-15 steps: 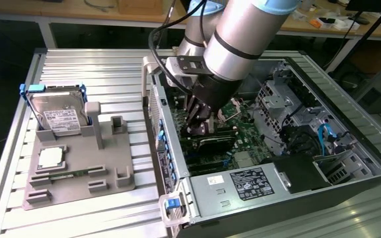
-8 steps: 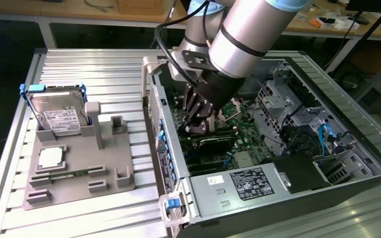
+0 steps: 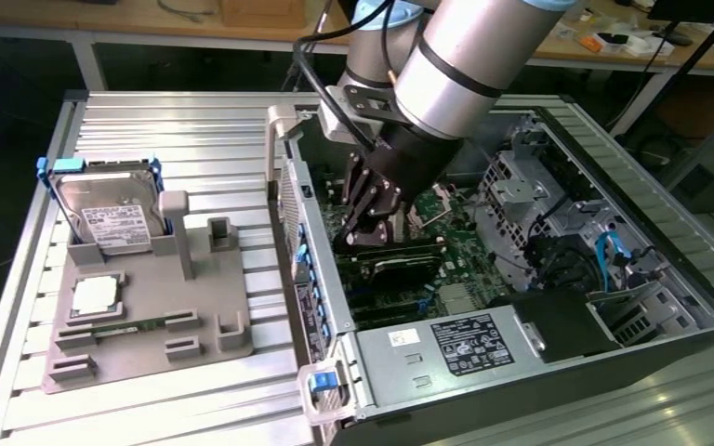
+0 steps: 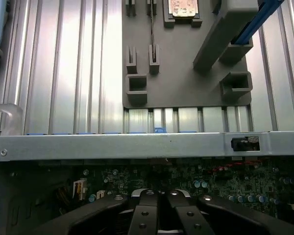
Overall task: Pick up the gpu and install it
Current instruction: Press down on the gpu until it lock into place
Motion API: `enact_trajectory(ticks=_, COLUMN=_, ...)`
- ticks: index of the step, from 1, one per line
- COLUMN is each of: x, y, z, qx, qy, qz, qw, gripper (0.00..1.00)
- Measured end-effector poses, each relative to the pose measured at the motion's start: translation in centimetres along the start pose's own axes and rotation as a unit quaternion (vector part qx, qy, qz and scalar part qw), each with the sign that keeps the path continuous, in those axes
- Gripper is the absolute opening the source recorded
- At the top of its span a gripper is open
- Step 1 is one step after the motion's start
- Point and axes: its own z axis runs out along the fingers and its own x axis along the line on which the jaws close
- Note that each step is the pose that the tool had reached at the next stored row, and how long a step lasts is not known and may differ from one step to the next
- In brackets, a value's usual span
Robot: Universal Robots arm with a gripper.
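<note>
Hovering inside the open computer case (image 3: 654, 334), the gripper (image 3: 370, 228) is seen with fingers together above the gpu (image 3: 389, 260).

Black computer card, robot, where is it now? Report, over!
Pincer shut, down inside the open computer case. Dark flat gpu card right under it, over the green motherboard. Nothing blocking.
</note>
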Motion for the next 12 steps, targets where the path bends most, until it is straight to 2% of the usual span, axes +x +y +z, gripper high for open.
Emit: enact_trajectory(ticks=12, x=0.0, y=0.72, z=0.45, qx=0.0, qy=-0.0001, qz=0.0, qw=1.0, gripper=0.11)
